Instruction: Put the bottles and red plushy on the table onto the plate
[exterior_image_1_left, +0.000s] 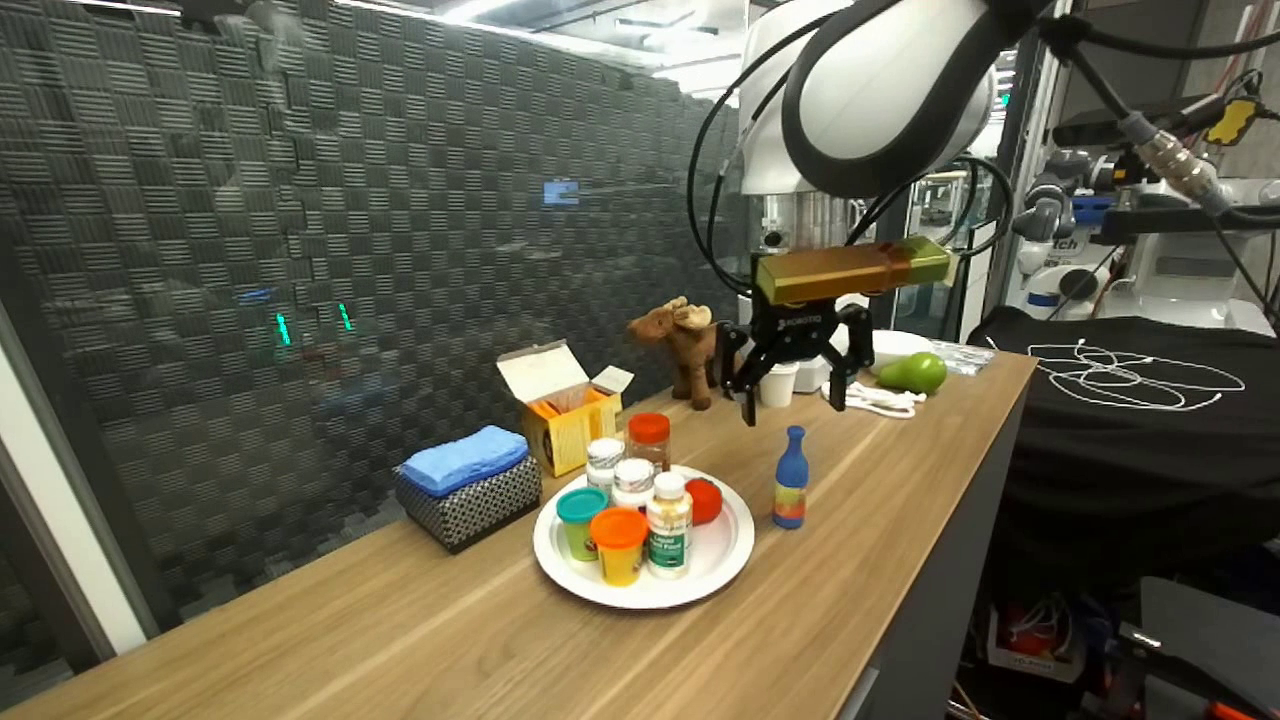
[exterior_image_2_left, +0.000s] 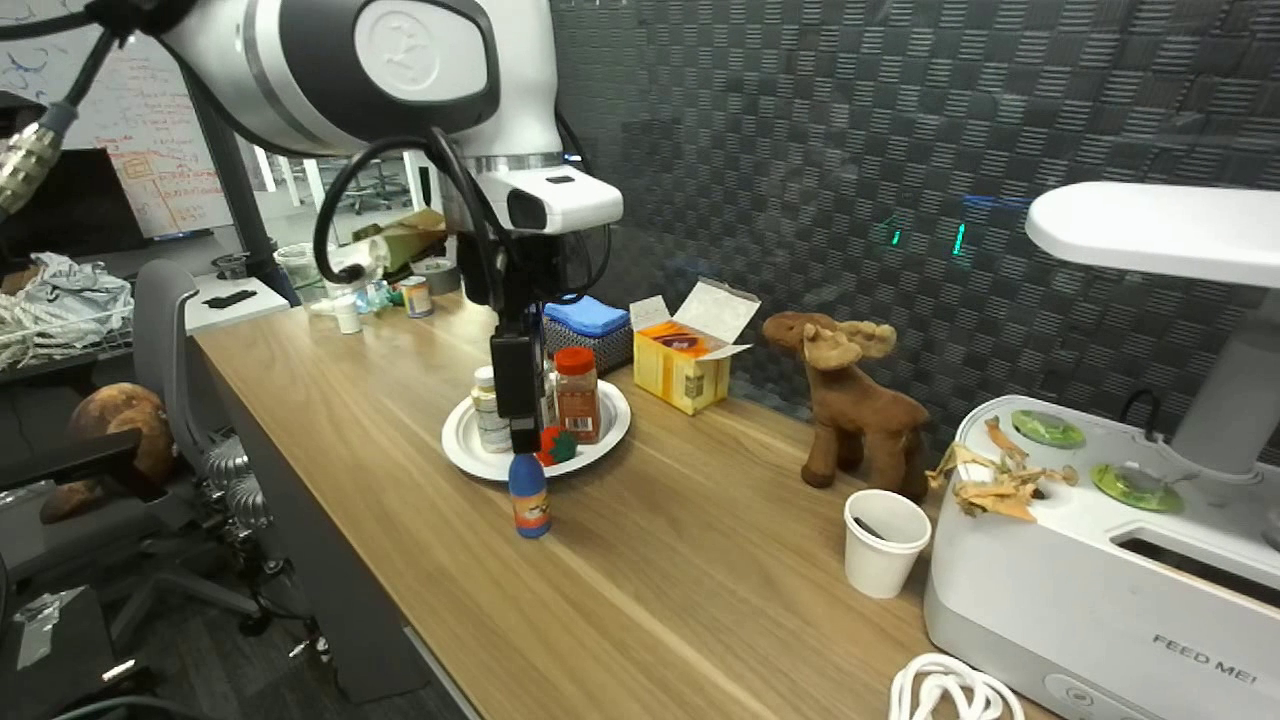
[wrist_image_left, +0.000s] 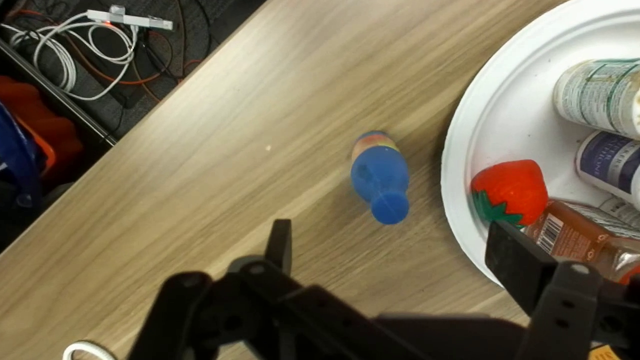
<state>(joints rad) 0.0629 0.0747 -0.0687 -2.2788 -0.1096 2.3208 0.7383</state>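
Low and left of the hand (exterior_image_1_left: 793, 405), in an exterior view, sat the round flat white plate (exterior_image_1_left: 722, 548), crowded with lidded plastic bottles and jars (exterior_image_1_left: 632, 487) and the rounded red strawberry-like plushy (exterior_image_1_left: 705, 500). Another piece lowered there could topple a neighbour. Under the hand the slim-necked blue plastic bottle (exterior_image_1_left: 790, 480) stood upright on the light-brown wooden surface (exterior_image_1_left: 800, 610), off the plate. Hand wide, nothing held. An off-centre close could tip the bottle, its neck being thin. In the wrist view the plate-side finger (wrist_image_left: 517, 265) overlapped the rim; a straight drop might clip it.

Around the hand, left to right: dark grey block-textured wall (exterior_image_1_left: 350, 200); folded blue cloth (exterior_image_1_left: 465, 460) atop a patterned box (exterior_image_1_left: 485, 500), open yellow carton (exterior_image_1_left: 570, 430), brown plush moose (exterior_image_1_left: 690, 350); behind the hand, white paper cup (exterior_image_1_left: 778, 386); past it, black cloth (exterior_image_1_left: 1090, 470).
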